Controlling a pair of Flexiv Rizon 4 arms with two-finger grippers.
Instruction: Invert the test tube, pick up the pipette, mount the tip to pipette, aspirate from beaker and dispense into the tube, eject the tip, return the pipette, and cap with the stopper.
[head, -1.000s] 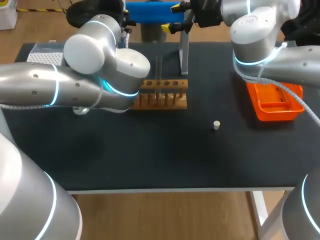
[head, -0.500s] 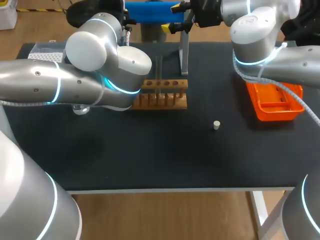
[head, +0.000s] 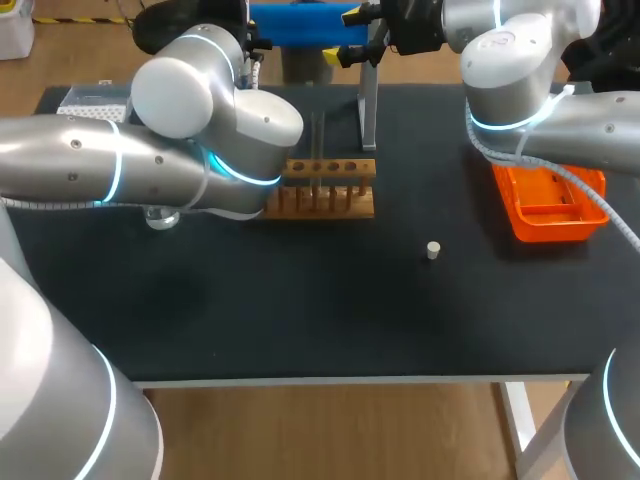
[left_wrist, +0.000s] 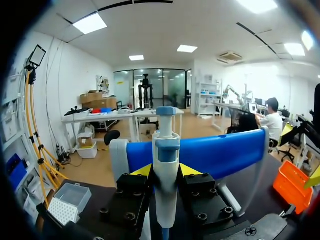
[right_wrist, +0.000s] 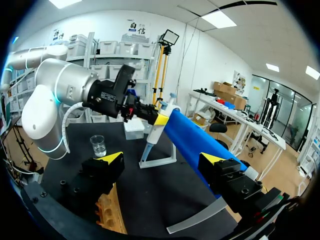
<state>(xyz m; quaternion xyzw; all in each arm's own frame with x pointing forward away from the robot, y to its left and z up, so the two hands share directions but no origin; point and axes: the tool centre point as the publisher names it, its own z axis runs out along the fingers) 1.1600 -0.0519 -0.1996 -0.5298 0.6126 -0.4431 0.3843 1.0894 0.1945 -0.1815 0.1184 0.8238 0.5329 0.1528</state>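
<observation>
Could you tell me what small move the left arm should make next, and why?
Probably opening its gripper, releasing the pipette on the blue stand. The left hand appears closed on the pipette from both sides, and the pipette sits right against the stand's bar. It is being returned to the stand, to be let go there.
</observation>
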